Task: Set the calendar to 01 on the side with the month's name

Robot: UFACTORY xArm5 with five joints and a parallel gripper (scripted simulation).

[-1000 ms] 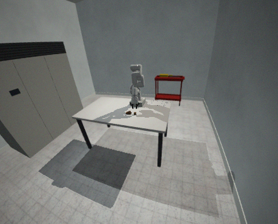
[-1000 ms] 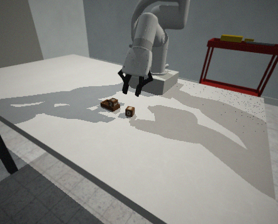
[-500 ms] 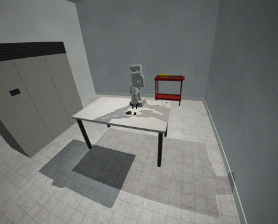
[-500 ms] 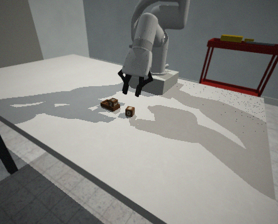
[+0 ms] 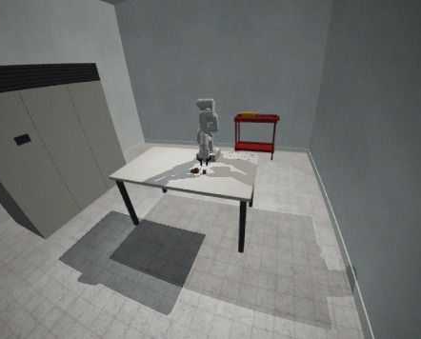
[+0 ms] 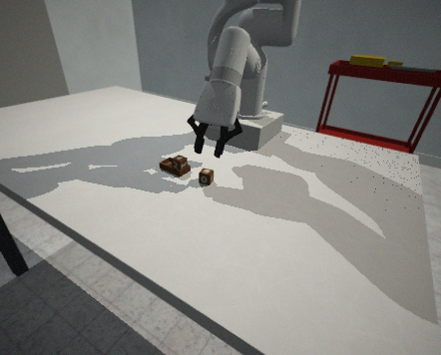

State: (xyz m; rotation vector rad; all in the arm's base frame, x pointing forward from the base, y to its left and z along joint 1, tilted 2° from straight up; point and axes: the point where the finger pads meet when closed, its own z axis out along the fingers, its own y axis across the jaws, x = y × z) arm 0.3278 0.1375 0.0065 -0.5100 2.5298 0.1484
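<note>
Gripper (image 6: 210, 148) half-open, empty, above table, right of tray (image 6: 172, 168) w/ one cube; loose cube (image 6: 206, 176) legible only in exterior view.

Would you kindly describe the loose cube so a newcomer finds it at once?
Start at the white table, below the robot's black hand. Right of the brown wooden tray stands a small brown cube. It alone stands outside the tray, on the table top.

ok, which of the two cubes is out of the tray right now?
The cube showing a 0, standing alone on the table right of the tray. The other cube sits in the tray. The gripper hangs empty above the table.
</note>
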